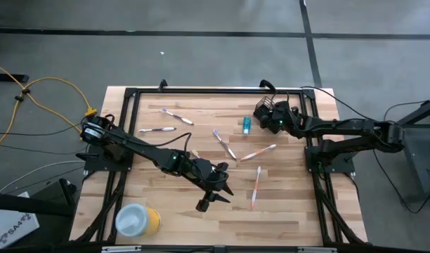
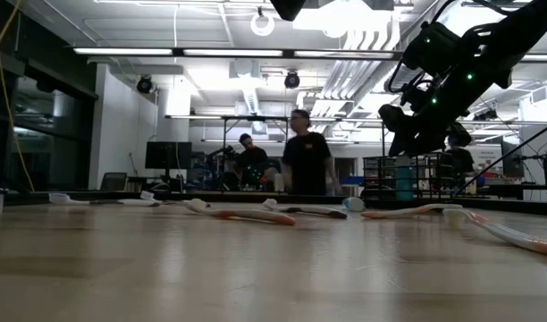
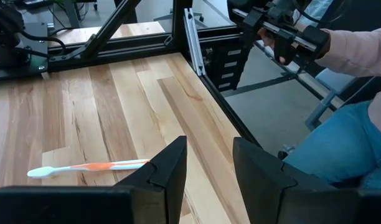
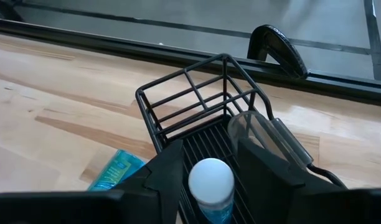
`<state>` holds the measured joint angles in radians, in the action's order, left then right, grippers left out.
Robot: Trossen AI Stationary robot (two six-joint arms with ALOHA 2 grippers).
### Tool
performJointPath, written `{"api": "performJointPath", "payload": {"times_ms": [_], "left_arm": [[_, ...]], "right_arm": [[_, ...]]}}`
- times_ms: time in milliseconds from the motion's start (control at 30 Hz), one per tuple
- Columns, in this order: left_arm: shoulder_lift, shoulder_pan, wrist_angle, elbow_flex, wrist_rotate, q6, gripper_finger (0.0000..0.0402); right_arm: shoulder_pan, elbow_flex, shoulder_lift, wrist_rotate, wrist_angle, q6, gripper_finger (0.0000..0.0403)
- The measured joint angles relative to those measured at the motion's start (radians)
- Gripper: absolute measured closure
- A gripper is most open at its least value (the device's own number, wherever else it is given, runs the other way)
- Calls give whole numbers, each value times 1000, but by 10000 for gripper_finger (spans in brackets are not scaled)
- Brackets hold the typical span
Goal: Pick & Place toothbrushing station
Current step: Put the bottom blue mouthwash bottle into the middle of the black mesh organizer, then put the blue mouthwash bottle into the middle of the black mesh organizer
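Over the wire holder (image 4: 203, 118) my right gripper (image 4: 210, 168) hangs part open around a blue tube (image 4: 210, 186), while every toothbrush (image 1: 256, 186) waits.

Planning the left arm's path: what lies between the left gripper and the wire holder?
In the high view, two toothbrushes and a blue tube lie on the wood between the left gripper and the wire holder.

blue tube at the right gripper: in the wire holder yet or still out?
In. The white-capped blue tube stands between the right gripper fingers, inside the black wire-mesh holder. A second blue tube lies outside on the wooden table.
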<state>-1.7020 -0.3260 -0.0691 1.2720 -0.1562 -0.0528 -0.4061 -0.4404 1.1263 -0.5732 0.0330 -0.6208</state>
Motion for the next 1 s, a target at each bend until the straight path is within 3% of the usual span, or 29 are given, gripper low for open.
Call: {"api": "performJointPath", "payload": {"times_ms": [600,1000], "left_arm": [[0,0,0,0,0,0,274],[0,0,0,0,0,-5,274]], "right_arm": [[0,0,-12,4,-20,24,254],[0,0,-147,25,-12,65,254]]}}
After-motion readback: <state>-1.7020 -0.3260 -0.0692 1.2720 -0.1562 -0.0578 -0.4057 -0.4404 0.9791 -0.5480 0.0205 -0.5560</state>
